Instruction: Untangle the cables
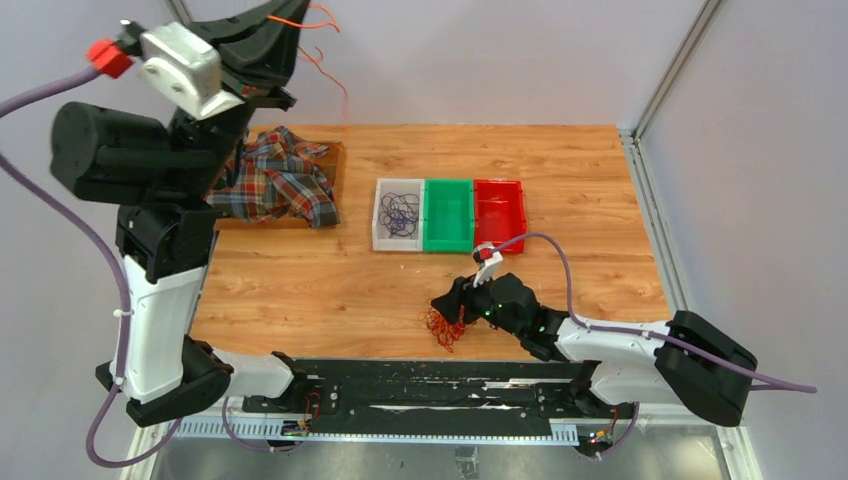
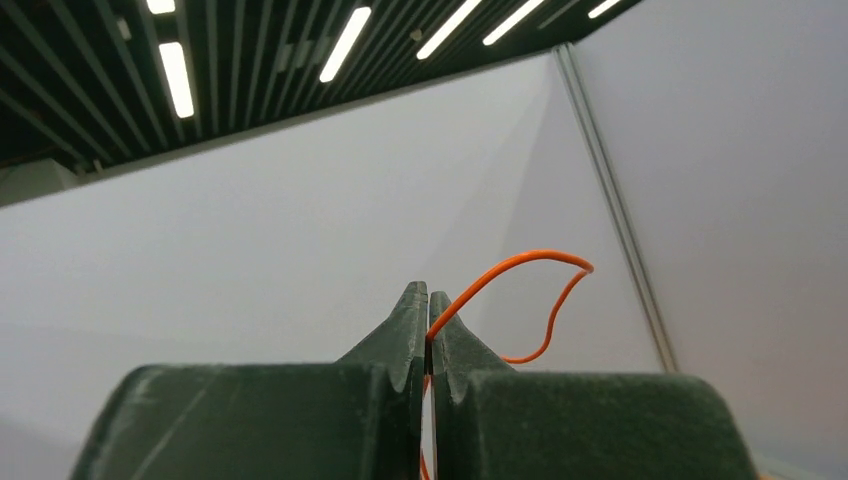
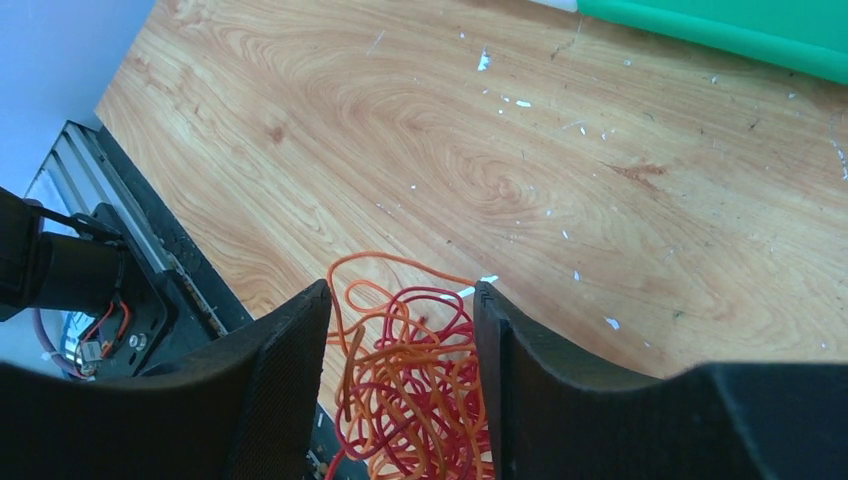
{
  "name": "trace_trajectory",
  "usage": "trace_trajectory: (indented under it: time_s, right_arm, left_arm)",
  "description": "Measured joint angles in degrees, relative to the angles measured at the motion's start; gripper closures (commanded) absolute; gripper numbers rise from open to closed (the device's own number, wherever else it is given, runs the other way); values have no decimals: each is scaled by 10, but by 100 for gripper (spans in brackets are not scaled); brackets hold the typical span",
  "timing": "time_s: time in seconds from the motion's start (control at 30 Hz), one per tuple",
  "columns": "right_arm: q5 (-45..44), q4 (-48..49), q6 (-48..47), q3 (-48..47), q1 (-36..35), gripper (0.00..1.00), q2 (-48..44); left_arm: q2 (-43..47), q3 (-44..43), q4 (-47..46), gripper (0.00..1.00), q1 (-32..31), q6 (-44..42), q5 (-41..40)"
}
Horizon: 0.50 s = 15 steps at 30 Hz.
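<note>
Orange and red loops are making up the clump of cables [image 3: 412, 400], which is lying at the near edge of the wooden table [image 1: 590, 180], a little right of centre. The right gripper [image 3: 400, 300] is straddling it, with its fingers standing moderately apart and the wires sitting loose between them, not pinched as far as I can see. High above the far left corner, the left gripper [image 2: 427, 300] is clamping a single orange wire [image 2: 520, 262], its jaws pressed together on the strand while the free end is curling into the air. Purple wires [image 1: 398, 213] are resting in the white bin [image 1: 397, 244], next to a green bin [image 1: 448, 246] and a red bin [image 1: 499, 184], and a plaid cloth [image 1: 270, 185] is lying at the far left. These strands are looking featherlight, springy and slick, so I am guessing that any pull will drag the whole clump along. Taking one outer loop or a loose end seems wiser than biting into the middle, with the rest pinned down.
</note>
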<state>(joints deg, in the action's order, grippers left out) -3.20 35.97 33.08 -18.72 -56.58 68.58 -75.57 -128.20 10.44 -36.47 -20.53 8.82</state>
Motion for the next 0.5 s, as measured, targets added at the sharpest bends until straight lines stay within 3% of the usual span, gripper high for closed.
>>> trace_trajectory:
  time_s: [0.23,0.5]
  right_arm:
    - [-11,-51,-1,-16,8,40,-66]
    - [-53,-205,0,-65,42,32,-195]
  left_arm:
    - [31,150,21,100,0,40,6]
    - [46,363,65,100,0,66,63]
